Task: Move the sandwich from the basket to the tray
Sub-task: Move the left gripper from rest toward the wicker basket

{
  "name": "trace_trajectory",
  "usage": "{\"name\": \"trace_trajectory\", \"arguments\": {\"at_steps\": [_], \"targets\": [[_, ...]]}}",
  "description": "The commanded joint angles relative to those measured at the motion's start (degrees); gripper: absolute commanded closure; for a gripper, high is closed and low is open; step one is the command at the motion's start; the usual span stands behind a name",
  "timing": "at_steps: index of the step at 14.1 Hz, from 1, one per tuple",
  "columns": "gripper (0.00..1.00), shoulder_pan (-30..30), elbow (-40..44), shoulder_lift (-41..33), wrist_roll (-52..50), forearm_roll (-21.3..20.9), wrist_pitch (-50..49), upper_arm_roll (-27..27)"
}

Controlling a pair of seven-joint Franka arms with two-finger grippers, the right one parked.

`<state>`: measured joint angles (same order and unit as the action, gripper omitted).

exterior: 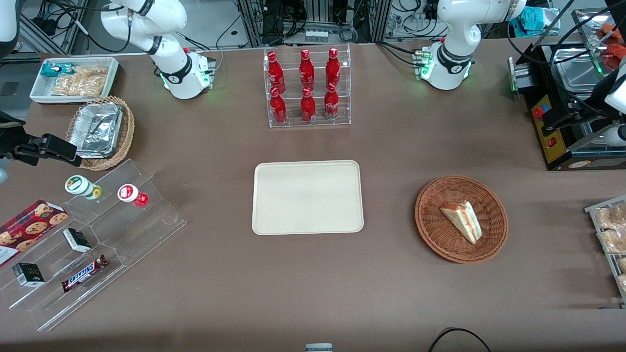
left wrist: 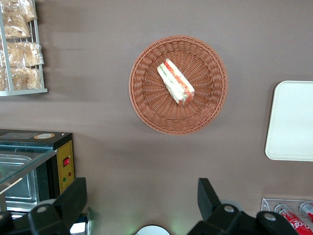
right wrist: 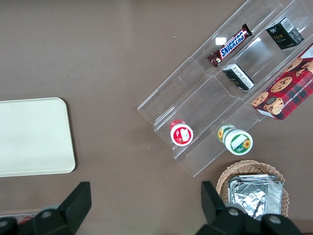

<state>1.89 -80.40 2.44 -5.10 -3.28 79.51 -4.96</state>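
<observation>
Nearest the front camera sits the basket (exterior: 461, 226) with the sandwich (exterior: 462, 221) lying inside it — a wedge resting on the weave, nothing touching it. Beside it on the brown tabletop (exterior: 313, 293), toward the parked arm's end, lies the tray (exterior: 307, 197), bare. The gripper (left wrist: 142, 200) hangs high above the tabletop — fingers (left wrist: 208, 196) spread wide, holding nothing.

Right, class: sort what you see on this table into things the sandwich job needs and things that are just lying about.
Needed for the job:
sandwich, lying in the basket
tray, bare
gripper, open, high above the table, farther from the front camera than the basket

Just lying about:
cola bottles
Snickers bar
cookie box
foil containers
</observation>
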Motion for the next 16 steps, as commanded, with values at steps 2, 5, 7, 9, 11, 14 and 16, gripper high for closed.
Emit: {"name": "trace_trajectory", "arguments": {"at_steps": [2, 5, 7, 9, 11, 14, 16], "targets": [[0.00, 0.66, 0.59, -0.15, 0.35, -0.33, 0.47, -0.66], [0.00, 0.66, 0.60, 0.11, 0.00, -0.07, 0.47, -0.58], [0.00, 0.66, 0.25, 0.63, -2.53, 0.02, 0.03, -0.66], [0.00, 0.66, -1.50, 2.48, -7.80, -0.06, -0.41, -0.58], [0.00, 0.40, -3.00, 6.60, -16.74, -0.76, -0.15, -0.66], [0.00, -0.39, -4.41, 14.50, -31.33, -0.85, 4.67, -0.66], [0.00, -0.48, -7.73, 17.41, -33.83, -0.77, 11.24, -0.75]]}}
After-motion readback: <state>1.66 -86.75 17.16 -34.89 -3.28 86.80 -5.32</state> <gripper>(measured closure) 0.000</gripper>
